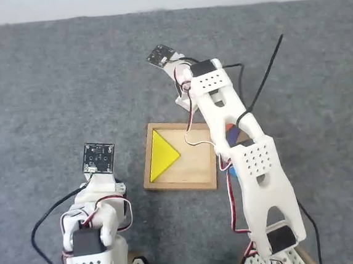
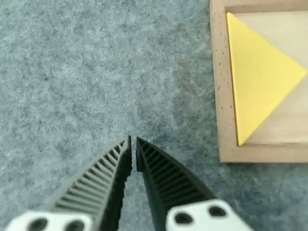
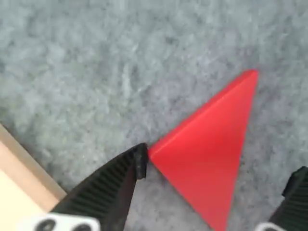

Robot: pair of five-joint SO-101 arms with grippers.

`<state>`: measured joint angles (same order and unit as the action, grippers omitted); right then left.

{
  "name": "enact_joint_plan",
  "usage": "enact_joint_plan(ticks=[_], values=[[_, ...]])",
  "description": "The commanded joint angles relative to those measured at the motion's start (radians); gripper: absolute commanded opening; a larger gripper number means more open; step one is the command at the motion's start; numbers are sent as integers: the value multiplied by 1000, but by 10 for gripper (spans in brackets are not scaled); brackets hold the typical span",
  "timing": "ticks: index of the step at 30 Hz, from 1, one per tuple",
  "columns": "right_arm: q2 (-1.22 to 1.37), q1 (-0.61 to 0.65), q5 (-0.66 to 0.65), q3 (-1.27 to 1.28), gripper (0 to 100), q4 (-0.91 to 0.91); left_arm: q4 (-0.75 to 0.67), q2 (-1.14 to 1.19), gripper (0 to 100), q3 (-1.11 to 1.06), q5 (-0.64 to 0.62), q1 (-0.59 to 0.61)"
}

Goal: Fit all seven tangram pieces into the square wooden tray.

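The right jaws are wide around the red triangle [image 3: 207, 149] on the worktop [image 3: 96, 72] near the tray [image 3: 29, 178], but one tip sits at its corner, so closing may push it away; the left jaws are nearly closed.

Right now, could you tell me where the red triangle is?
In the right wrist view, the red triangle lies on the carpet between the right end effector's open fingers, near the tray.

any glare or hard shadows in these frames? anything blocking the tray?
High view: flat, even light on the grey carpet, no hard shadows; the right arm covers part of the tray. Left wrist view: yellow triangle evenly lit, no glare. Right wrist view: red triangle slightly brighter along one edge, lying within the open right claw.
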<state>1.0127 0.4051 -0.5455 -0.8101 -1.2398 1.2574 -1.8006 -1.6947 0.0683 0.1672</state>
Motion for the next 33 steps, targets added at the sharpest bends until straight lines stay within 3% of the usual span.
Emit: enact_joint_plan(ticks=[1, 7, 33], values=[[35, 1, 12, -23, 407, 7, 3, -15, 21, 10, 2, -5], [35, 4, 11, -23, 241, 5, 3, -15, 21, 10, 2, -5], [-209, 90, 15, -23, 236, -303, 3, -15, 21, 10, 2, -5]])
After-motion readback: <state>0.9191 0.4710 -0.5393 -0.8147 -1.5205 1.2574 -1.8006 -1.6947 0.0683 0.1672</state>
